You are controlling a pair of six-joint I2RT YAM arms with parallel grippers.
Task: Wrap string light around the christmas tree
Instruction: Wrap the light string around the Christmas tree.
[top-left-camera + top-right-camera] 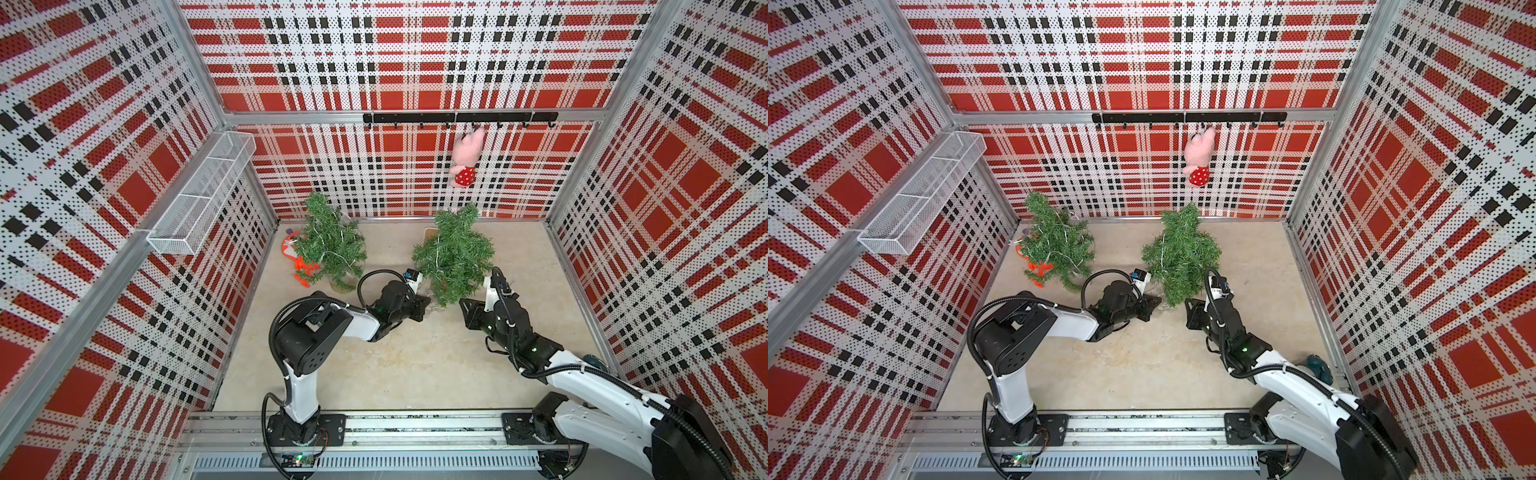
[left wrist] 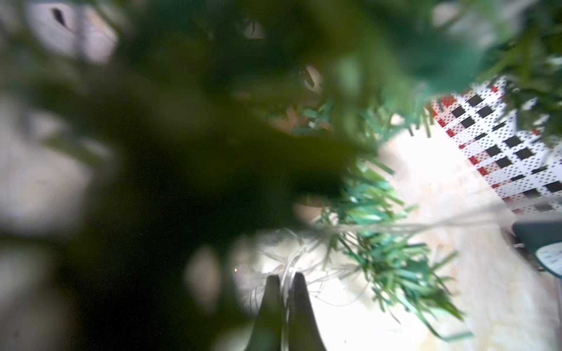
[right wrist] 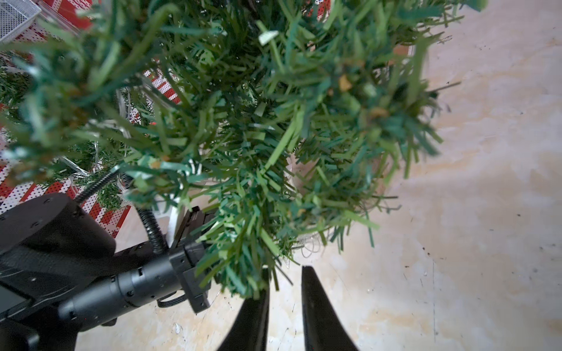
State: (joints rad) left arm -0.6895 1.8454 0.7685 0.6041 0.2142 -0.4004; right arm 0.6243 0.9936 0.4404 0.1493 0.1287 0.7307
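Green plastic christmas tree (image 1: 453,253) stands on the pale stone-look floor (image 1: 415,365), near the back wall. The thin silver string light (image 2: 395,225) lies in a loose tangle at the foot of the christmas tree, and one strand runs up through its branches.

The left gripper (image 2: 284,278) is low at one side of the christmas tree. Its two black fingers (image 2: 270,304) are squeezed together, with the thin wire pinched between them. Blurry dark branches fill most of the left wrist view and hide the rest.

The right gripper (image 3: 284,270) is at the other side of the christmas tree. Its fingers stand a little apart and hold nothing. A low branch tip hangs over one of them.

A second green tree (image 1: 330,245) with its own lights stands beside the christmas tree, on the left gripper's side. A red and orange toy (image 1: 291,249) lies behind that second tree. High above the christmas tree, a pink plush pig in a red spotted dress (image 1: 467,158) hangs from a black hook rail (image 1: 415,117). A white wire basket (image 1: 203,195) sits on the plaid side wall past the second tree.

A small blue and white tag (image 1: 411,275) on the left arm is too small to read.
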